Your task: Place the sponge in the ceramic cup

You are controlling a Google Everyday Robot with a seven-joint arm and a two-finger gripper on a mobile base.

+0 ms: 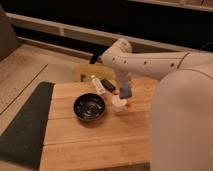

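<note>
The small white ceramic cup (118, 104) stands on the wooden table (100, 140), just right of the black bowl (89, 107). My arm comes in from the right, bends at its elbow and points down. Its gripper (125, 93) hangs just above the cup, slightly to its right and behind it. The gripper is shut on the grey-blue sponge (125, 91), which shows at the fingertips. The sponge is held above the cup's rim, not inside it.
A white bottle-like object (97, 85) and a small dark item (108, 85) lie behind the bowl. A yellowish object (84, 72) sits at the table's far edge. A dark mat (25, 125) lies left of the table. My robot body fills the right side.
</note>
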